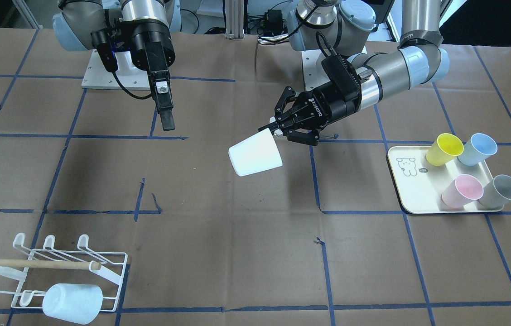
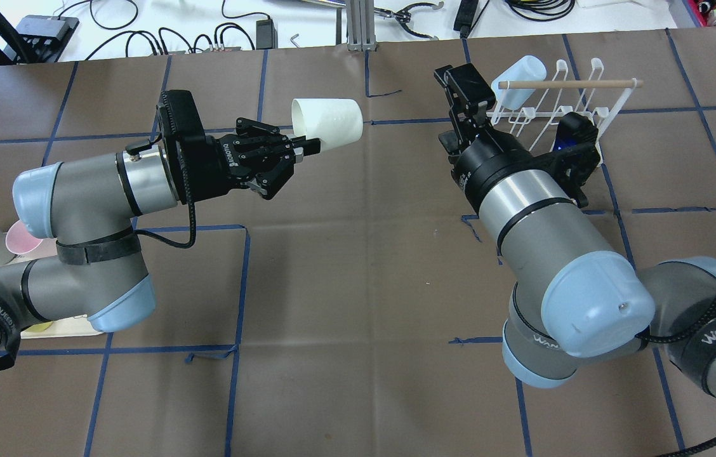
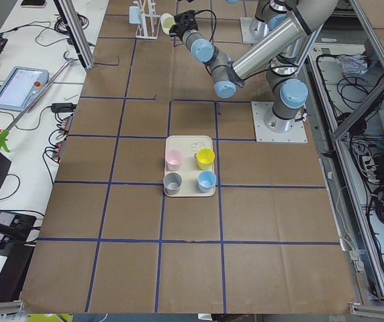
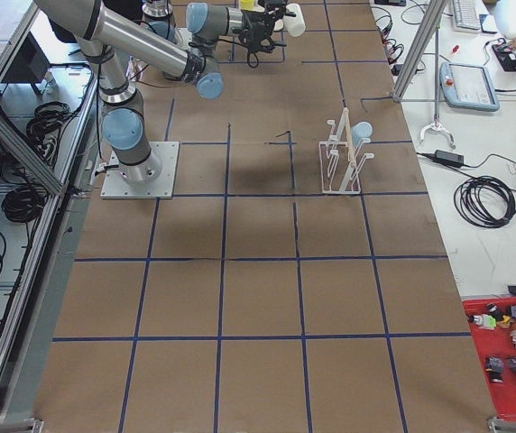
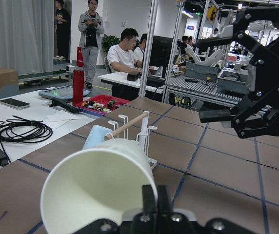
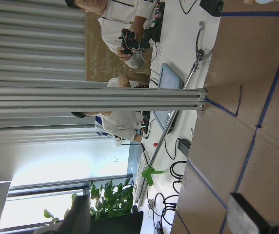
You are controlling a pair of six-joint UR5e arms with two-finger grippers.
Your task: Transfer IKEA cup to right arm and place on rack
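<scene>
Mid-table, off the surface, we see the cup (image 1: 255, 155) held by the left gripper (image 2: 308, 146). That gripper's fingers pinch the rim; in the left wrist view one finger sits inside the mouth. The cup lies on its side, mouth toward the left gripper and base pointing away from it. It touches neither table nor rack (image 1: 60, 267).

We see the right gripper (image 5: 200, 79) pointing past the cup, well apart from it. Its fingers are spread wide, as both wrist views show. From the front view it hangs edge-on and points nearly level toward the operators' edge.

The rack sits at the operators' edge of the table on the robot's right, with its wooden handle across the top. A pale cup (image 1: 72, 303) lies on its side on one prong row. The white cup is well apart from the rack.

On the robot's left side is the tray (image 1: 412, 192) with a bear drawing. Standing on it are a yellow cup (image 1: 444, 148), blue cup (image 1: 478, 148), pink cup (image 1: 462, 190) and grey cup (image 1: 503, 191), in two pairs, each just beside its neighbour.
</scene>
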